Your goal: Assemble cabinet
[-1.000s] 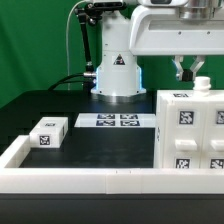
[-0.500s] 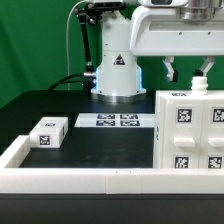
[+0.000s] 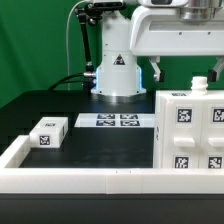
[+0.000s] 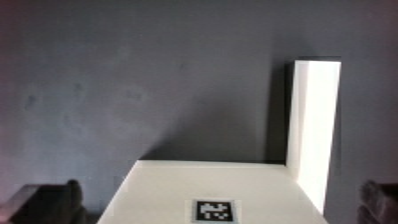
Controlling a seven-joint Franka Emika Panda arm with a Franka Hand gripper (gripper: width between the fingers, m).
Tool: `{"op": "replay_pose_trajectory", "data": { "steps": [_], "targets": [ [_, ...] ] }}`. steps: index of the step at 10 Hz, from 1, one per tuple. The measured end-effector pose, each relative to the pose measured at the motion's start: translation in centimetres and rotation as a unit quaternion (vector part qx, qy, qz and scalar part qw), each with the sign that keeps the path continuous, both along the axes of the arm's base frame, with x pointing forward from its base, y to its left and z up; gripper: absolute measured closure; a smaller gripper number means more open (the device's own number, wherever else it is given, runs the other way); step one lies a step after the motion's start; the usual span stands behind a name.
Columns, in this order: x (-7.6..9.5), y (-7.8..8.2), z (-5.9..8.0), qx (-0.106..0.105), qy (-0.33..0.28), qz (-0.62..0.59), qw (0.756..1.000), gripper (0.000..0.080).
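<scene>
The cabinet body [image 3: 190,135], a white box with black-and-white tags, stands at the exterior view's right, with a small white knob [image 3: 199,86] on its top. My gripper [image 3: 185,68] hangs just above it, open and empty, with the fingers spread wide to either side of the knob. In the wrist view the gripper [image 4: 214,203] shows one dark fingertip [image 4: 50,203] at each lower corner. Between them lies a tagged white face of the cabinet [image 4: 187,185] with a low white strip beside it. A small tagged white panel piece [image 3: 48,132] lies apart at the exterior view's left.
The marker board [image 3: 118,121] lies flat in front of the robot base [image 3: 117,75]. A low white rim [image 3: 70,180] frames the black table along the front and the left. A green backdrop stands behind.
The fingers have spread from nearly shut to wide open above the cabinet top. The cabinet has shifted slightly, and the small panel piece has not moved.
</scene>
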State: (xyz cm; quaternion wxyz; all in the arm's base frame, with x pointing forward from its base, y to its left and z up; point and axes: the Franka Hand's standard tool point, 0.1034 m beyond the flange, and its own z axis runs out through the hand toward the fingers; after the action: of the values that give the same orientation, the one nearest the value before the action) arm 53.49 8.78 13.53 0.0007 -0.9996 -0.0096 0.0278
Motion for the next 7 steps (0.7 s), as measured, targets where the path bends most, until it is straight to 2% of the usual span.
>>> {"op": "replay_pose_trajectory", "data": {
  "steps": [1, 4, 7],
  "targets": [
    [-1.4, 0.0, -0.6, 0.001, -0.008, 0.001, 1.000, 0.0004],
    [-3.1, -0.4, -2.3, 0.004, -0.025, 0.000, 1.000, 0.0002],
    [-2.9, -0.6, -2.2, 0.004, -0.025, 0.001, 1.000, 0.0002]
  ]
}}
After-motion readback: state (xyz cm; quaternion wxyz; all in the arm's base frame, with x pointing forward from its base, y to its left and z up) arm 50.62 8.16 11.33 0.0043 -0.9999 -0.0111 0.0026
